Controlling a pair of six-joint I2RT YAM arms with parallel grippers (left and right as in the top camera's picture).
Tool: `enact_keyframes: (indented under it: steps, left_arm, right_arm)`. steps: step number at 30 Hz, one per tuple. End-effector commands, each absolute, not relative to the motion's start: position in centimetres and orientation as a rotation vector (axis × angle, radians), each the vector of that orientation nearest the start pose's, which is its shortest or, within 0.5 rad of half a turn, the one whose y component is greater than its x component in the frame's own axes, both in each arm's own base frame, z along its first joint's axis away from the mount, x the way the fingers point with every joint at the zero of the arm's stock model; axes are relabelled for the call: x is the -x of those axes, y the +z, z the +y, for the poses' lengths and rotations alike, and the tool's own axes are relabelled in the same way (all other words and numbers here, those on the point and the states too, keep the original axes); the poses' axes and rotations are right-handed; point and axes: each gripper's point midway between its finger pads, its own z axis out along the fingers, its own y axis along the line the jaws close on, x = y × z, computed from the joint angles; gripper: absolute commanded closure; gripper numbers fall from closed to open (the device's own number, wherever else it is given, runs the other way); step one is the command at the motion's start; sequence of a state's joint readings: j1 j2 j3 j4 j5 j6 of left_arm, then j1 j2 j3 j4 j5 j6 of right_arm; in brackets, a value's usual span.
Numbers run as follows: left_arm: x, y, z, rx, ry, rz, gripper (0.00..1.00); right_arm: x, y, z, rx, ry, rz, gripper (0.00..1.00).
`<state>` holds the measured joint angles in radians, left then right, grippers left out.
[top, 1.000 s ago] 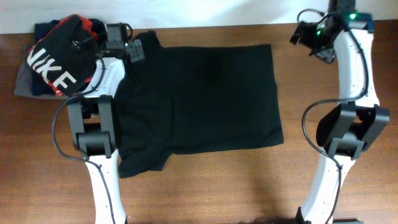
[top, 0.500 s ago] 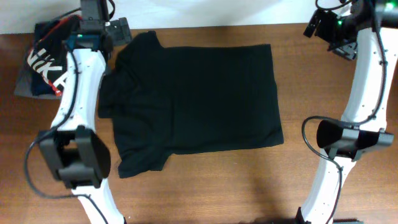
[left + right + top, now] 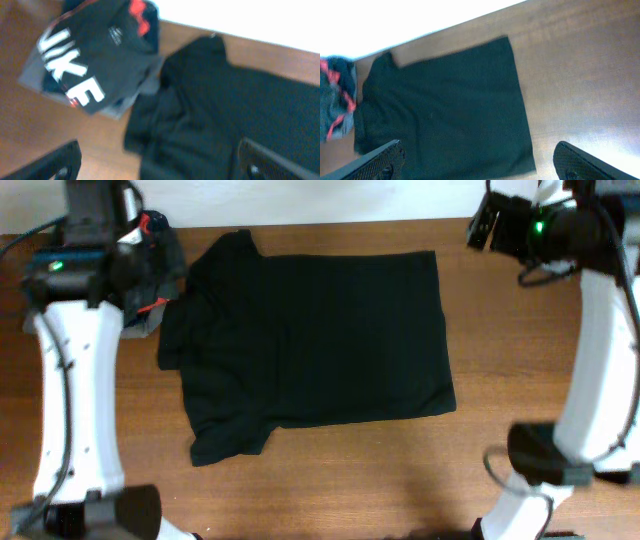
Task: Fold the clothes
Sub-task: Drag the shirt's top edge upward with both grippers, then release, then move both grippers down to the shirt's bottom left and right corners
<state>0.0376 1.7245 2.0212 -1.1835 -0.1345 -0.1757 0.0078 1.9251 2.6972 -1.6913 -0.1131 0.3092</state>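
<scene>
A black T-shirt [image 3: 320,340] lies spread flat mid-way across the wooden worktop [image 3: 520,430], sleeves toward the left. A NIKE-lettered garment [image 3: 85,60] sits just beside it, while the left gripper [image 3: 160,165] and right gripper [image 3: 477,160] hang above, both released and empty.

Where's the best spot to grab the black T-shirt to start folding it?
Probably the hem corners, from the right over bare table: the T-shirt lies flat, its hem edge straight and free, while the sleeve side crowds the pile of clothes.
</scene>
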Motion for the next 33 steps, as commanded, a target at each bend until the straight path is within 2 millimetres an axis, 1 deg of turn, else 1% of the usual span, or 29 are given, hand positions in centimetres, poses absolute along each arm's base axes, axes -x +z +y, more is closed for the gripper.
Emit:
enact_keyframes:
  steps: [1,3,5,6,8,9,11,13,14,15,16,18,19,20,21,25,26,30,33]
  left_arm:
    - [-40.1,32.3,5.0,0.341,0.139,2.454,0.01]
    - [-38.7,31.8,5.0,0.352,0.144,2.501,0.01]
    - [-37.6,31.1,4.6,0.390,0.120,2.550,0.01]
    - [-37.2,30.7,4.1,0.413,0.085,2.573,0.01]
    - [-36.6,29.5,2.5,0.422,-0.030,2.633,0.01]
    - [-36.1,28.6,1.6,0.408,-0.086,2.677,0.01]
    - [-35.2,27.0,1.2,0.410,-0.096,2.744,0.03]
    - [-34.3,25.4,1.1,0.419,-0.092,2.805,0.11]
    - [-34.0,24.4,0.9,0.423,-0.103,2.835,0.22]
    - [-33.6,23.5,0.6,0.425,-0.125,2.865,0.31]
    - [-33.2,22.7,0.1,0.426,-0.158,2.895,0.48]
    - [-32.3,21.0,-0.6,0.433,-0.212,2.956,0.84]
    - [-31.7,20.0,-0.8,0.441,-0.224,2.991,0.98]
    - [-31.0,18.9,-0.8,0.451,-0.220,3.028,0.99]
    - [-30.6,18.0,-0.9,0.457,-0.216,3.054,0.99]
    - [-28.8,13.6,-0.9,0.479,-0.209,3.141,0.99]
    - [-28.6,12.4,-0.9,0.483,-0.207,3.150,0.99]
    - [-28.6,8.9,-0.9,0.480,-0.204,3.135,0.99]
    - [-28.3,7.2,-0.9,0.481,-0.208,3.132,0.99]
  right_arm:
    - [-36.2,36.9,2.6,-0.306,0.219,2.557,0.01]
    - [-34.5,35.3,3.1,-0.294,0.209,2.628,0.01]
    - [-32.6,33.2,3.3,-0.291,0.195,2.712,0.01]
    - [-31.7,32.0,3.4,-0.295,0.187,2.760,0.01]
    - [-30.6,29.8,3.5,-0.302,0.177,2.841,0.01]
    - [-30.0,27.7,3.5,-0.312,0.168,2.912,0.01]
    - [-29.7,24.9,3.5,-0.320,0.150,2.989,0.00]
    - [-29.7,22.5,3.5,-0.324,0.140,3.031,0.11]
    - [-29.8,20.9,3.6,-0.322,0.137,3.048,0.23]
    - [-29.9,19.7,3.6,-0.323,0.135,3.058,0.43]
    - [-30.0,18.3,3.7,-0.323,0.139,3.068,0.60]
    - [-30.0,15.9,4.1,-0.326,0.165,3.087,0.76]
    - [-29.9,14.8,4.3,-0.327,0.187,3.095,0.83]
    - [-29.7,13.7,4.7,-0.329,0.220,3.103,0.89]
    - [-29.6,12.5,4.9,-0.330,0.244,3.111,0.91]
    - [-29.1,9.2,5.5,-0.345,0.295,3.114,0.93]
    - [-29.0,8.4,5.4,-0.372,0.293,3.112,0.96]
    - [-28.8,6.2,5.4,-0.437,0.297,3.093,0.96]
    - [-28.9,5.3,5.5,-0.452,0.312,3.077,0.96]
